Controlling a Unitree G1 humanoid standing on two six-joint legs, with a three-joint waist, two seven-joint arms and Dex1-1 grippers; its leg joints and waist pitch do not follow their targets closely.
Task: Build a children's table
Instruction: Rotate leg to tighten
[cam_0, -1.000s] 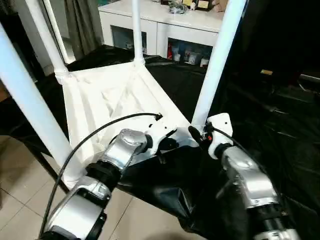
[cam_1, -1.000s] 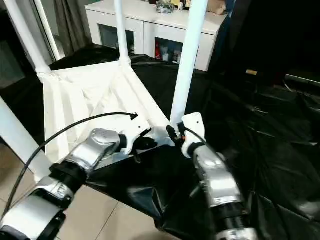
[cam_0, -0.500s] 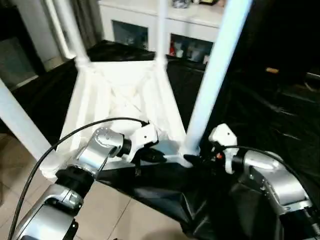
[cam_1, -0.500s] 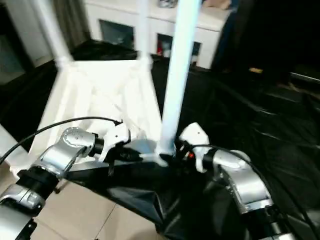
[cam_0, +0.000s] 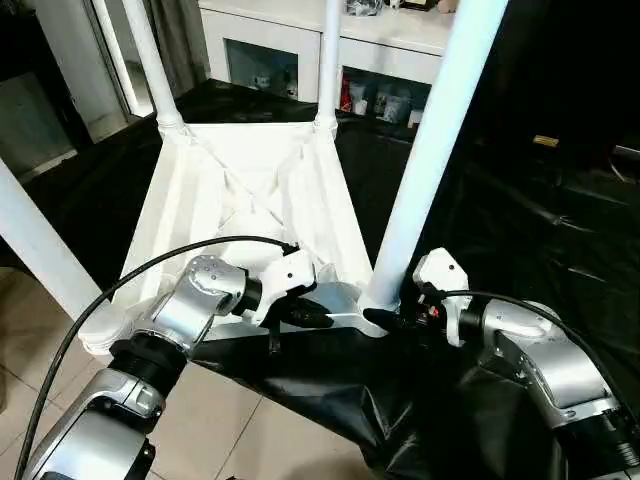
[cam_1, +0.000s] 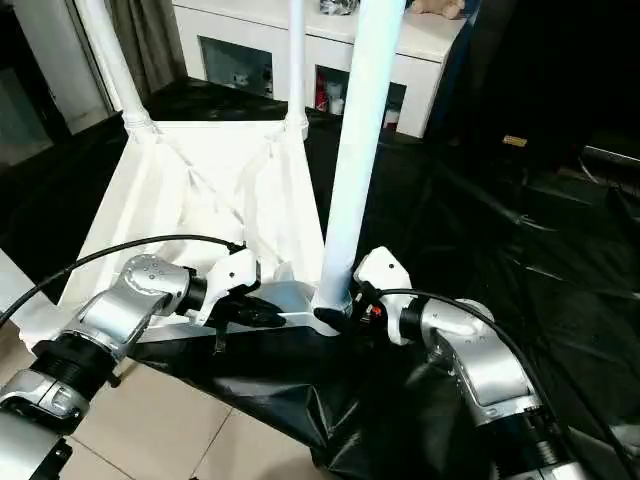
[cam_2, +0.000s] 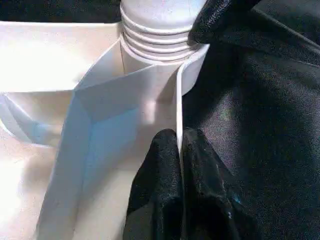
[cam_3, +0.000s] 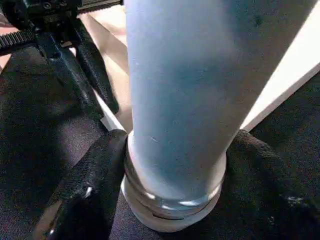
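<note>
The children's table lies upside down on a black sheet, its ribbed white underside (cam_0: 250, 190) facing up. White tubular legs rise from its corners: two far ones (cam_0: 150, 60) (cam_0: 328, 60), a near-left one (cam_0: 35, 250) and a near-right one (cam_0: 430, 150). My left gripper (cam_0: 315, 315) is shut on the thin front rim (cam_2: 177, 100) of the top, just beside the near-right socket. My right gripper (cam_0: 385, 318) reaches in from the right. Its fingers (cam_3: 95, 170) press on both sides of the near-right leg's ribbed base (cam_3: 175, 200).
A white cabinet (cam_0: 300, 40) with glass doors stands behind the table. The black sheet (cam_0: 520, 200) spreads to the right and hangs over the front edge above a tiled floor (cam_0: 250, 440). A black cable (cam_0: 150, 270) arcs over my left forearm.
The head camera has tilted and shifted. My right gripper dropped lower and came around the near-right leg's base. The left gripper kept its hold on the rim.
</note>
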